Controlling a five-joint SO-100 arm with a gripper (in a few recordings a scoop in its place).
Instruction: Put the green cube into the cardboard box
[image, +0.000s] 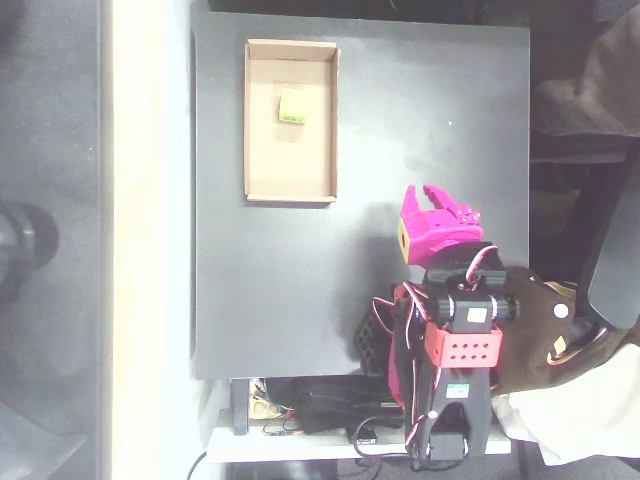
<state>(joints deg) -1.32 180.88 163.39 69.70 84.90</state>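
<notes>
The green cube (292, 105) lies inside the cardboard box (300, 165), on its beige floor in the upper half, a little right of centre. The box sits at the upper left of the black table. My magenta gripper (422, 192) is well away from it, at the lower right of the table, held out in front of the arm's base and pointing up the picture. Its two fingers stand close together with only a narrow notch between the tips and nothing held between them.
The black table top (280, 280) spreads between the box and the arm. The arm's red and black base (460, 340) and its cables sit at the bottom edge. A pale strip (150, 240) borders the table on the left.
</notes>
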